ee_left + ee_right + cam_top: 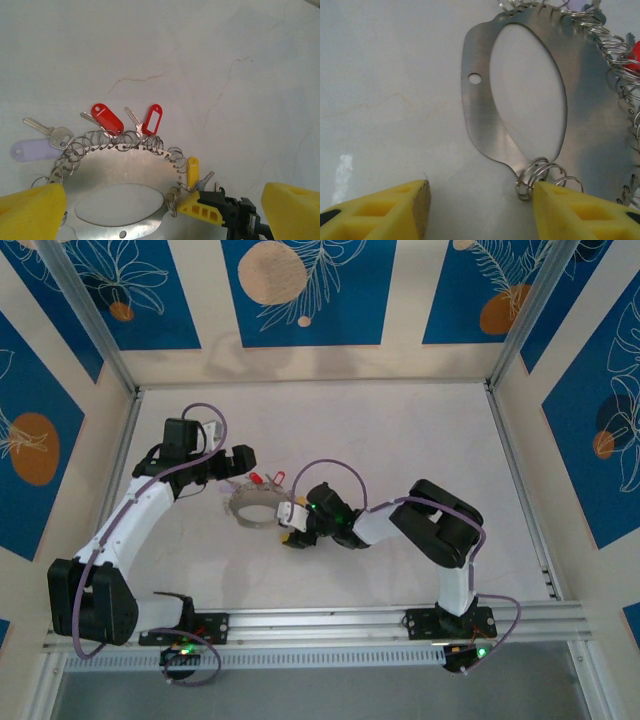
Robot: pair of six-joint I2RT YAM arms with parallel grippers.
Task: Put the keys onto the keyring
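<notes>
Beside the keyring (476,115), the right tool (480,192) is held part-open, seemingly to catch a split ring (535,172); left tool (164,200) spread wide

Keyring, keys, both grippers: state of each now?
keyring: flat on the table, not held, small split rings along its rim.
keys: fanned out flat around the rim, apparently on the split rings.
left gripper: wide open at the keyring, gripping nothing.
right gripper: open, one finger touching a split ring at the keyring's edge.
</notes>
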